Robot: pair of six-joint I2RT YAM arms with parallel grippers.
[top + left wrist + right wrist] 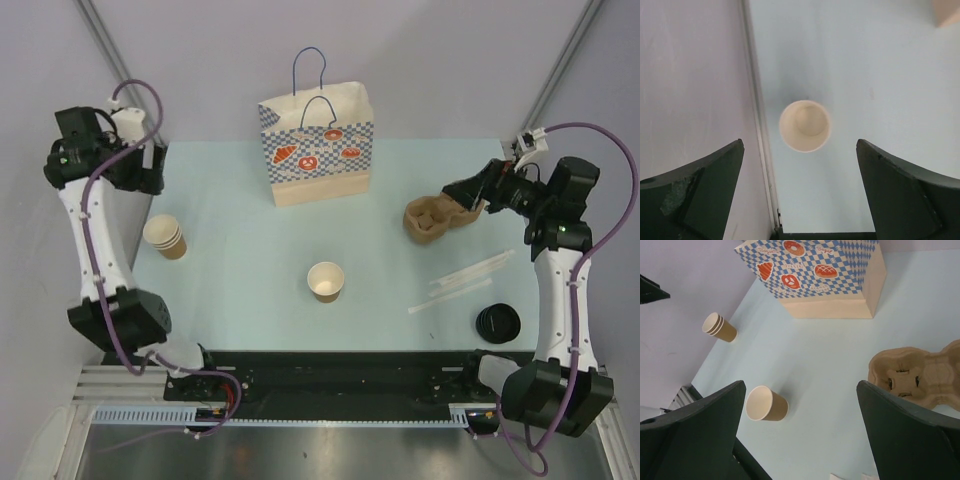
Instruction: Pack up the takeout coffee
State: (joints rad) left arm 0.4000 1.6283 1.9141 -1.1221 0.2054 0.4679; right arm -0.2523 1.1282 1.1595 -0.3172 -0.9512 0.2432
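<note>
Your left fingers [695, 195] and right fingers [910, 435] are wide apart and empty, and the small brown paper cup [326, 281] stands open mid pale blue table [240, 290], so I think the round black plastic lid [498, 323] goes on next.

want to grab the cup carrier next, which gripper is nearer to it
Right. The right gripper hovers by the cup carrier's right end. The left gripper is far off at the left side, above the stack of cups.
</note>
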